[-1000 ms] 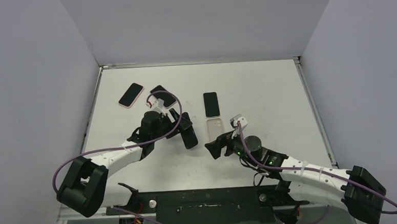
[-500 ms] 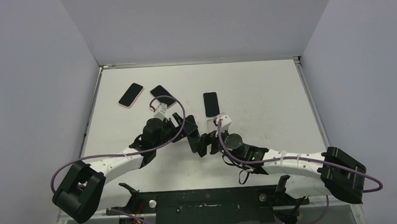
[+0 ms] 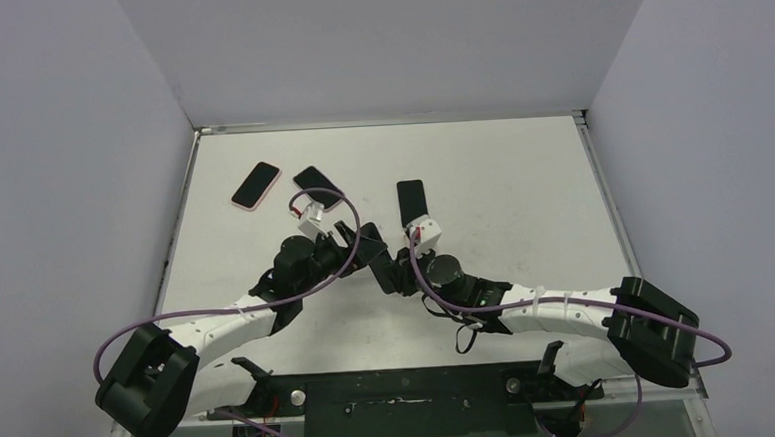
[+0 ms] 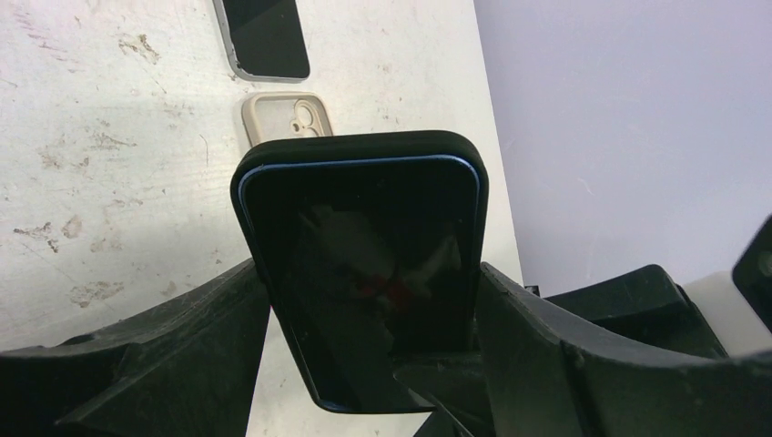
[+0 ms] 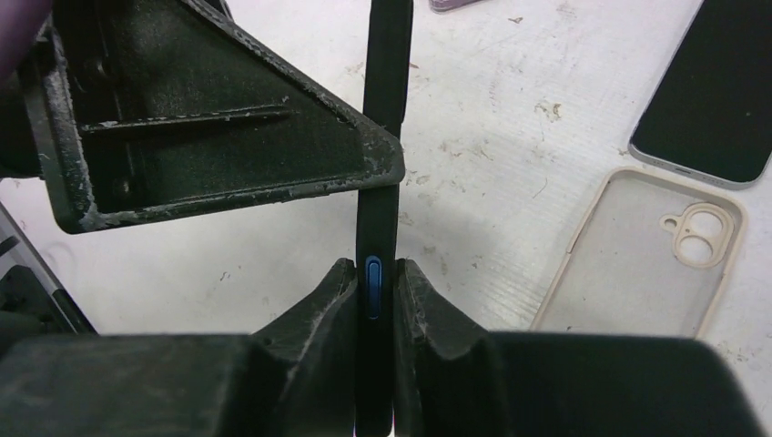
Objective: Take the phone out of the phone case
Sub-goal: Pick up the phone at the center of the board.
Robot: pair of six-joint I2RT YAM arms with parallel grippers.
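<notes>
Right fingers (image 5: 309,314) pinch the cased phone (image 5: 377,228) — scuffed white table (image 5: 510,109), grey walls (image 3: 385,48).

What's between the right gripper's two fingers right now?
The cased phone stands edge-on between them, its blue side button showing, with the right gripper pinching its two faces. The right wrist view shows it.

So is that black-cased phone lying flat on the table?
No, the blue phone in its black case is held on edge between the right arm's jaws, above the white table.
</notes>
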